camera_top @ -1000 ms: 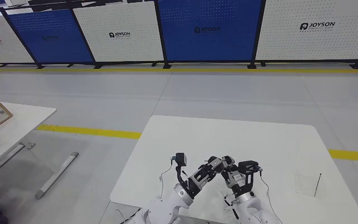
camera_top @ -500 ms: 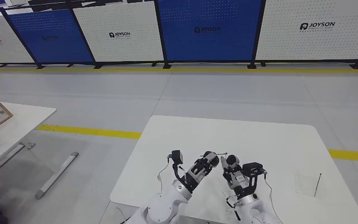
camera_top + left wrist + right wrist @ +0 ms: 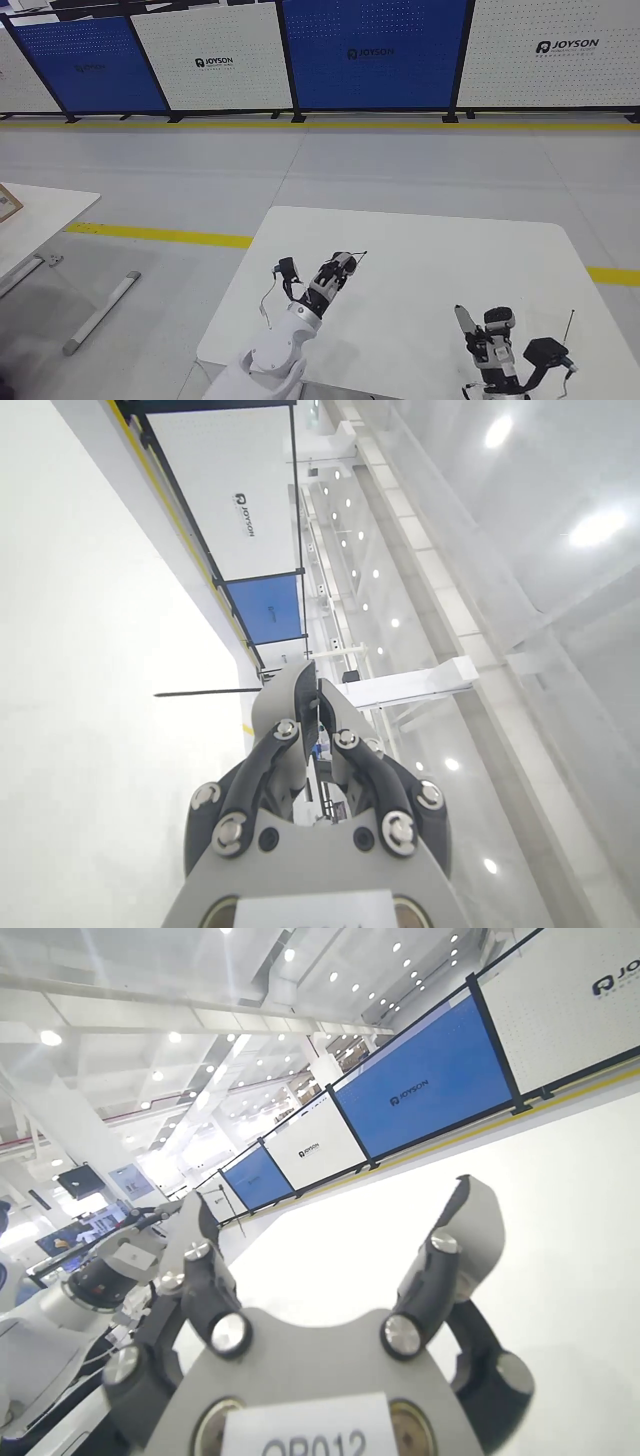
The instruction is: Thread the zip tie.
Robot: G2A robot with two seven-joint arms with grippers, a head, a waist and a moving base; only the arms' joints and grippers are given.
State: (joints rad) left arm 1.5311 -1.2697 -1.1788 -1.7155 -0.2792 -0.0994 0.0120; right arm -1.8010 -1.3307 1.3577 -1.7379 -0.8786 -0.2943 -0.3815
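Left gripper [image 3: 316, 685] is pinched narrow on the zip tie [image 3: 205, 692]. In the left wrist view the two fingers [image 3: 292, 700] meet at their tips with the black strap caught between the pads. The strap leaves the tips sideways as one long, thin, straight run, roughly square to the fingers. Its free end hangs over the white table [image 3: 75, 650] and touches nothing that I can see. I can't tell which end of the tie is in the grip, since the part between the pads is hidden.

In the top view the left gripper [image 3: 347, 262] is over the table's left part, with the arm angled up and away from the robot. The zip tie [image 3: 357, 255] shows as a short dark line poking out just past the tips, towards the middle of the table [image 3: 450, 240]. It looks held in the air, not lying on the surface.

Right gripper [image 3: 335, 1200] is spread wide with nothing between its fingers, which point out across the tabletop. In the top view the right gripper [image 3: 478, 318] sits low at the near-right part of the table, well apart from the left one and from the tie.

A thin dark rod [image 3: 571, 325] stands upright near the table's right edge, just beyond the right arm. It's too small for me to tell what it is.
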